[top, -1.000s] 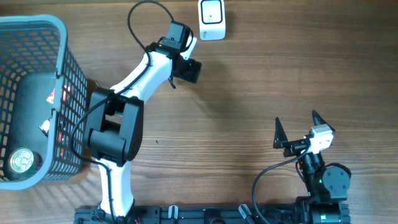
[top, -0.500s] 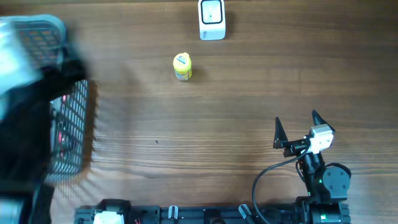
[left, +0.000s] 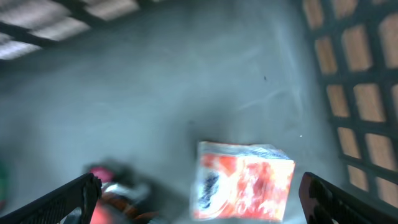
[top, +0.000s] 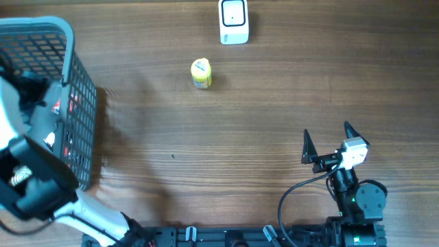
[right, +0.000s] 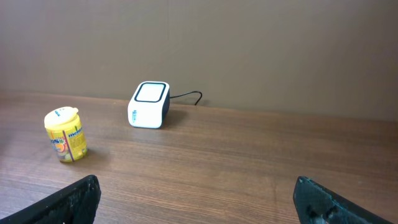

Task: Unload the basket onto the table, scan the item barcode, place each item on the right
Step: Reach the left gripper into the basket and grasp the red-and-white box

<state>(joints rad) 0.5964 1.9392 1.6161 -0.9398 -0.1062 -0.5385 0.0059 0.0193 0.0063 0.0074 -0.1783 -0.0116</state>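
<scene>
Packet point(left: 244, 180) lies flat on the basket point(top: 84, 96) floor, under the wide, empty left jaws. Right jaws are wide and empty too. Flat packets slip, so the jaws could scrape past or bump the wall.

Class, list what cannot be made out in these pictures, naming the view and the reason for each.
- Barcode on the yellow tub: not made out in the overhead or right wrist view; the label print is too small.
- Red packet: left wrist view is blurred, so the print is unreadable.
- Dark item beside it: blurred, and cut off by the bottom edge.
- Basket contents: in the overhead view, the left arm covers much of them.
</scene>
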